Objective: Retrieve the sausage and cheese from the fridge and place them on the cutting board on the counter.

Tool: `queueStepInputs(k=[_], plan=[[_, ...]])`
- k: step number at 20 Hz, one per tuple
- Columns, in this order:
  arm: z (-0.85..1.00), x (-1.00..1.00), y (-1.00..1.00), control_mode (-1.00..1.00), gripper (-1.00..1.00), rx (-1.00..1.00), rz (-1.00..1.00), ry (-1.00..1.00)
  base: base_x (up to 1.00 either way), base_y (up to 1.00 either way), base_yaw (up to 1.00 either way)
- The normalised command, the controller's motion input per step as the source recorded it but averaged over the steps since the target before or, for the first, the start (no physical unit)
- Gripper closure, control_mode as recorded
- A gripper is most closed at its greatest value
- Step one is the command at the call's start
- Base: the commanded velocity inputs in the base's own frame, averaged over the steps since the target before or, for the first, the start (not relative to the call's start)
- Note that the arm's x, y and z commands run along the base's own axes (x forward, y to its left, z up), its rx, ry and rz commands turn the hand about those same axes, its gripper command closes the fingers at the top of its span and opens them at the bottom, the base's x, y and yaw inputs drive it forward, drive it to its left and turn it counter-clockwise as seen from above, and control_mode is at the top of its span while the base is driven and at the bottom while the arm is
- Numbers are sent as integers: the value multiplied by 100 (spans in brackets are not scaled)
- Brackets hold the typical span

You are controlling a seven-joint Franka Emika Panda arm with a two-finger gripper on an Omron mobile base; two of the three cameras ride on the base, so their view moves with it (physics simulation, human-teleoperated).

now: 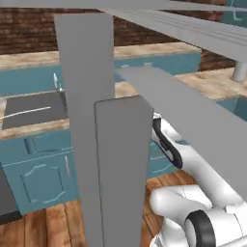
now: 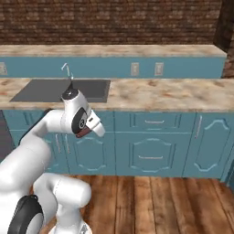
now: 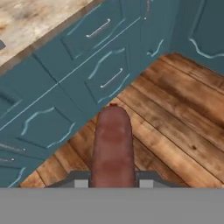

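Meanwhile, carried through a simulated kitchen: beige marbled counter (image 2: 155, 93) over teal cabinets (image 2: 151, 148), with a dark sink (image 2: 64, 90) set in at the left and white outlets (image 2: 158, 69) on the raised back ledge. Below, plank floor (image 3: 175, 127) stretching under the hand. Nearer, white arm (image 2: 50, 132) folded in front of the cabinets, gripper (image 2: 87, 131) pointed downward and clamped on the sausage (image 3: 113, 146), a short dark-red cylinder jutting out between the fingers (image 3: 80, 183). Grey fridge panels (image 1: 120, 173) crowding the left base view. Cheese and cutting board not visible from here. Judged as the carry stage, sausage in hand and halfway to delivery. Best done by keeping the grip firm, lifting well above the counter edge, locating the board first, then lowering flat onto it before releasing.
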Motion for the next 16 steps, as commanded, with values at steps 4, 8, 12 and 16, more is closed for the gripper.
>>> queueStepInputs(k=[4,8,12,16], plan=[[0,0,0,100,100,0,0,0,39,7,65],[0,0,0,100,100,0,0,0,41,5,66],[0,0,0,100,100,0,0,0,56,6,53],[0,0,0,100,100,0,0,0,85,11,19]])
